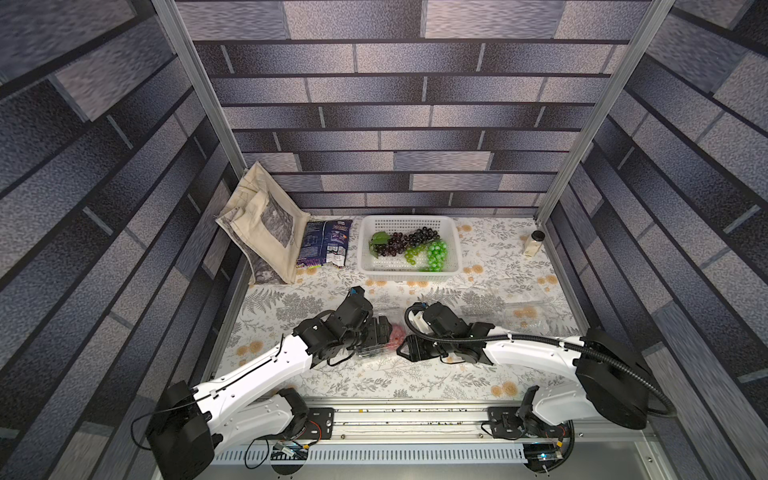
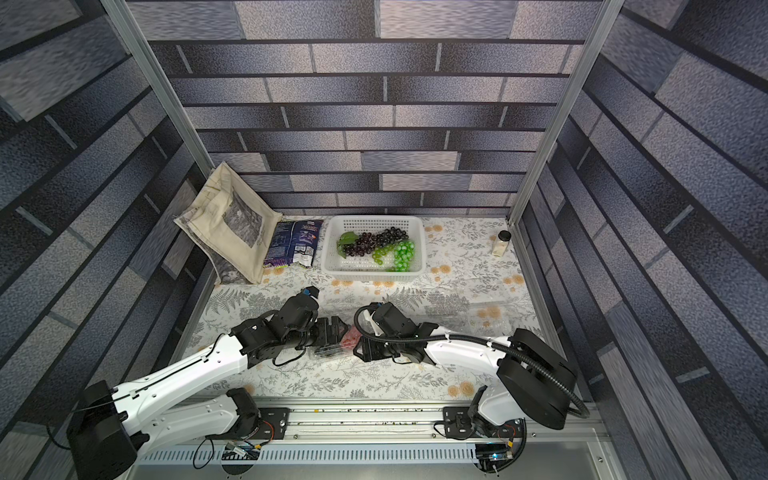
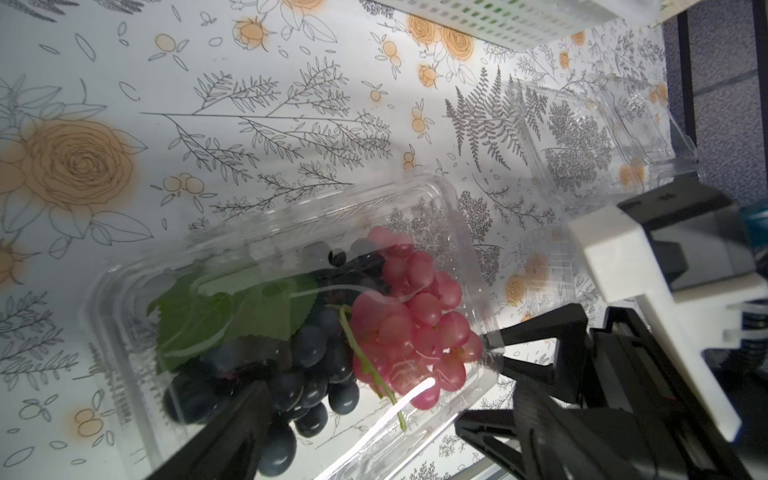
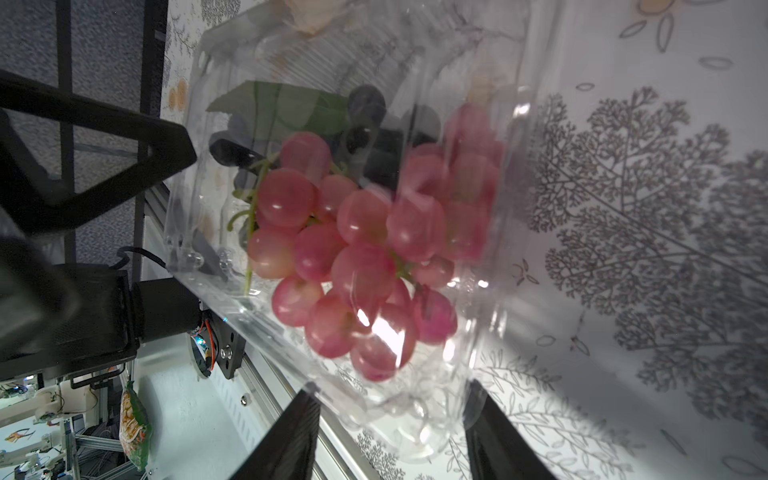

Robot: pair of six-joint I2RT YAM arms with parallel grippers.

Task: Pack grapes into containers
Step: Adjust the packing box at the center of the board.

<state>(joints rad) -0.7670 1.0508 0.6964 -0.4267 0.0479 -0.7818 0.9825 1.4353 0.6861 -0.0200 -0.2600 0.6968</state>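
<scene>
the clamshell lies between the two grippers, its lid seemingly down over a red bunch, a dark bunch and a green leaf. the right gripper has the red-grape end between its fingers, with a finger against each side wall. it looks pinched there, not merely straddled. the left gripper stands spread wide at the opposite, dark-grape end. in its wrist view one fingertip lies along the box by the dark grapes. its partner is at the right of the frame, and i cannot tell whether it presses.

as i judge it, the box is light, thin and springy. its walls will bow under a hard squeeze, and the glossy plastic can slide off smooth fingers. the grapes look firm and light but sit loose inside, so they will roll toward whichever end dips. the stiffest hold is the rolled rim near a corner, taken across the short width and close to the fingertips, not mid-lid.

beyond both sets of fingertips sits the white basket with more bunches. empty punnets wait off past the right gripper's wrist.
</scene>
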